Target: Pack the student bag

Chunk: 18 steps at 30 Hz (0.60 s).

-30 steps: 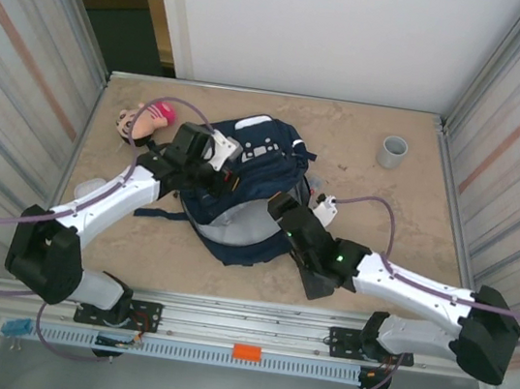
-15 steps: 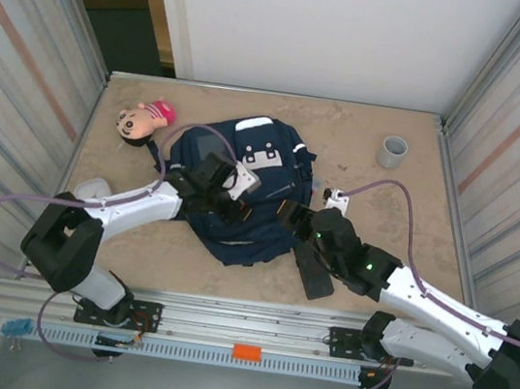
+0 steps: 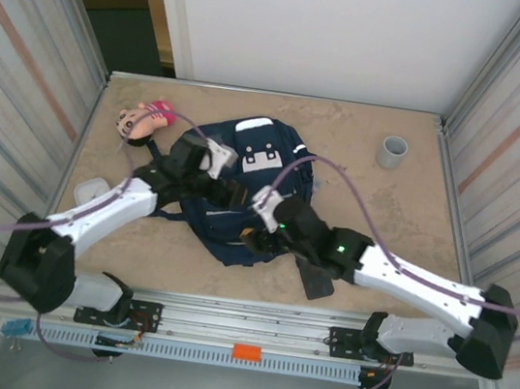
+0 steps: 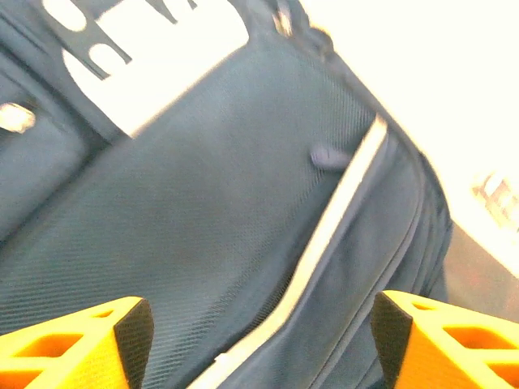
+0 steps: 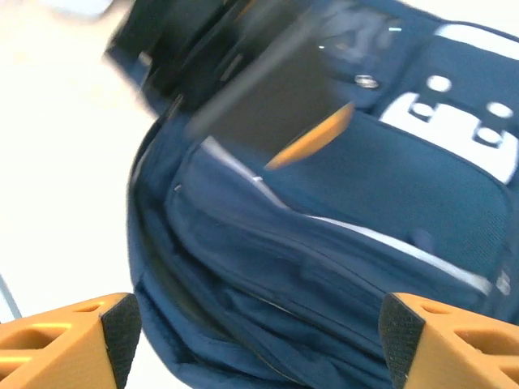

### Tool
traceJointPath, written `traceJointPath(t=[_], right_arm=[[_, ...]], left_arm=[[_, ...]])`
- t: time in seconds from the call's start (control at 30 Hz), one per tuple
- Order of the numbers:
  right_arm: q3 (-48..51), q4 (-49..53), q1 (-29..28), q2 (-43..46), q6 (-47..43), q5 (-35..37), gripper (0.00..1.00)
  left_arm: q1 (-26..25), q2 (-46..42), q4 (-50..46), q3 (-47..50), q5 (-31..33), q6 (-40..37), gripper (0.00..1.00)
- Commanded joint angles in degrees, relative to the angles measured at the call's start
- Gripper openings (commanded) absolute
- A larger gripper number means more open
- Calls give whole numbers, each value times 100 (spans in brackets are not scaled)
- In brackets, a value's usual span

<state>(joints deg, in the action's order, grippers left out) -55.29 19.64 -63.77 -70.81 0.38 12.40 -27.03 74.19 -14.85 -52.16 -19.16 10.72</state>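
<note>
The student bag (image 3: 271, 152), navy with white patches, lies flat in the middle of the table. The left wrist view looks onto its front panel (image 4: 203, 211), crossed by a thin white stripe (image 4: 324, 235). My left gripper (image 3: 230, 193) hovers over the bag's left half, open, with nothing between its orange fingers (image 4: 73, 340). Over the bag's near edge my right gripper (image 3: 252, 235) is open as well. The right wrist view faces the bag's lower folds (image 5: 268, 267), with the left gripper (image 5: 308, 139) blurred beyond them.
A doll with a pink hat (image 3: 142, 118) lies at the back left. A grey cup (image 3: 393, 152) stands at the back right. A pale clear object (image 3: 90, 191) sits by the left arm. A dark flat strap (image 3: 317, 280) trails under the right arm.
My left gripper has opened and let go of the bag's fabric. The grey lining no longer shows. The right arm has swung left over the bag's near edge.
</note>
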Motion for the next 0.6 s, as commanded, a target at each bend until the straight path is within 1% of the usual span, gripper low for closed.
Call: traceJointPath(t=[0.0,0.13,0.27,0.33,0.4,0.43,0.5,0.53,0.57], right_arm=[[-414,859,-189,-718,-1502,-245,81],[-798,793,-354,-1587,-1955,-318,89],[-1017,662,-440,-2324,-2316,-290,91],[-995,452,-471,-2590,-2471,-65,91],[-846,-38,-504,-2765,-2640,396,88],[-789,-236,-503,-2824,-2732,521,83],[-731,-418,-488,-2868,-2877,622,66],[-715,-445,-489,-2847,-2942,631,56],[-711,-366,-488,-2797,-3050,584,44]], left_arm=[[511,-561,-158,70,-469,392,75],[1120,-1018,-173,387,-820,535,75],[1532,-1310,-97,735,-887,603,75],[1751,-1363,-50,893,-982,695,74],[1931,-1380,3,1029,-978,787,73],[1999,-1366,67,1119,-960,837,73],[2128,-1339,206,1287,-977,947,72],[2179,-1316,281,1367,-991,1012,72],[2199,-1275,345,1430,-1011,1054,73]])
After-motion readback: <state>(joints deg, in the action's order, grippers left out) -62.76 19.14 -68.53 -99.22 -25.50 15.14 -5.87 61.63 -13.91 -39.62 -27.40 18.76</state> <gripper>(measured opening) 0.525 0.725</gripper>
